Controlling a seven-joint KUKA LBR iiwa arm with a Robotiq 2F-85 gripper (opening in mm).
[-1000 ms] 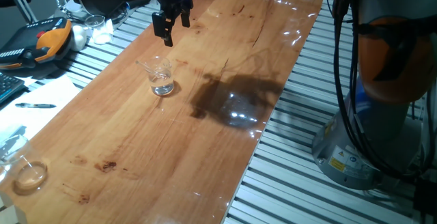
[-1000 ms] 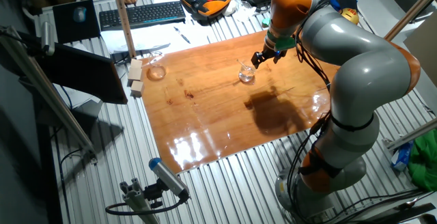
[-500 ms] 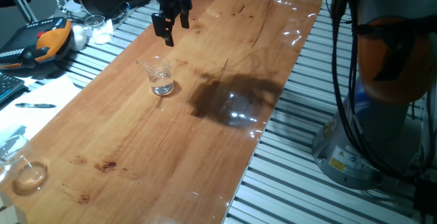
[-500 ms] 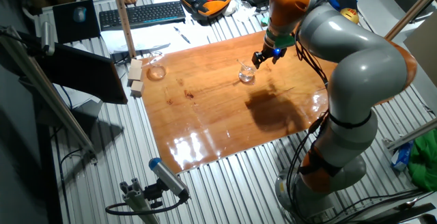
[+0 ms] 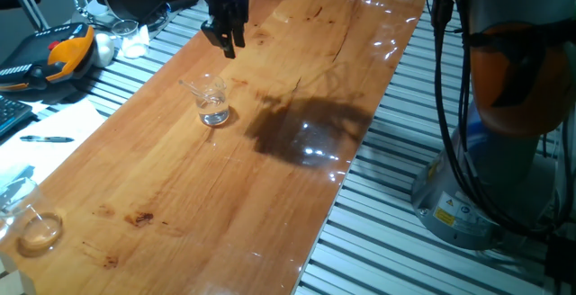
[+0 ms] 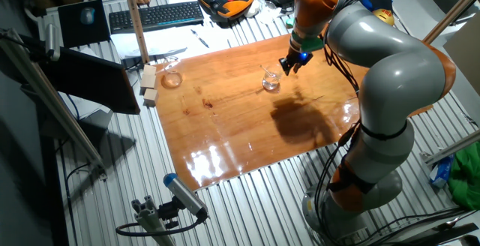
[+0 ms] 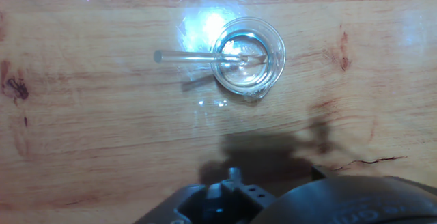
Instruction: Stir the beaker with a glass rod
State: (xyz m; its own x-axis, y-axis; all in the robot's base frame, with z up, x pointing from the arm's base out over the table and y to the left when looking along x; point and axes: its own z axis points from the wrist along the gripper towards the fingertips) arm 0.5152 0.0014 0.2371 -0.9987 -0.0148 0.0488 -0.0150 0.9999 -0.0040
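The beaker is a small clear glass with a little liquid, standing upright on the wooden board. It also shows in the other fixed view and in the hand view. The glass rod leans in the beaker, its free end sticking out over the rim to the left; in the fixed view the rod is faint. My gripper hovers above and behind the beaker, apart from it, closing and empty. It also shows in the other fixed view. The fingers show at the bottom edge of the hand view.
A larger glass beaker sits at the board's near left corner, also in the other fixed view, beside wooden blocks. A teach pendant and a keyboard lie off the board.
The gripper has partly closed, staying where it was. The beaker and rod have not moved.
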